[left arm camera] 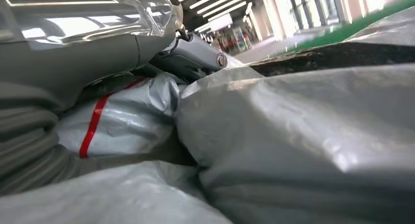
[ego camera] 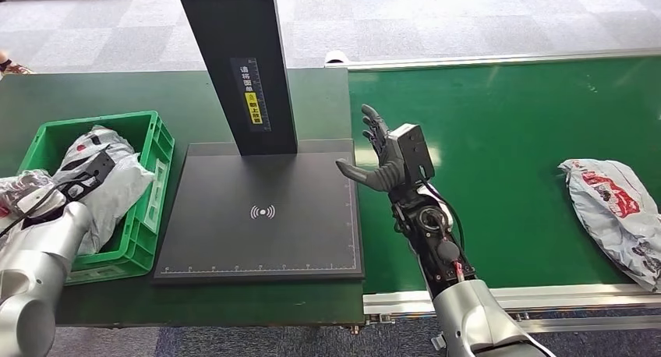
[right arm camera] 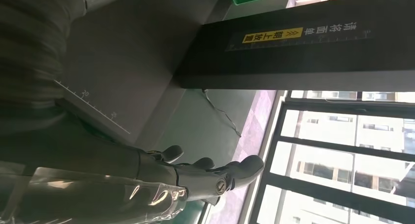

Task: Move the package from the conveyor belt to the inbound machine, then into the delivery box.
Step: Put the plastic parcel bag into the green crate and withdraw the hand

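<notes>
While the right hand [ego camera: 387,156] hovers empty, fingers [ego camera: 375,128] spread, beside the inbound machine [ego camera: 263,213], one package [ego camera: 616,217] lies on the conveyor belt [ego camera: 507,162] at right. At lower left, the left hand [ego camera: 31,192] rests on one package [ego camera: 105,182] inside the green delivery box [ego camera: 148,170]; whether it grasps, I cannot tell.

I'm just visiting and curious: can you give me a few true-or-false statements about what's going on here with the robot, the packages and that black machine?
1. The green crate holds a grey package. True.
2. The right hand grips a package. False: its fingers are spread and it holds nothing.
3. A package lies on the green conveyor belt. True.
4. A package sits on the black machine plate. False: the plate is bare.
5. The left hand is at the crate, over the package in it. True.
</notes>
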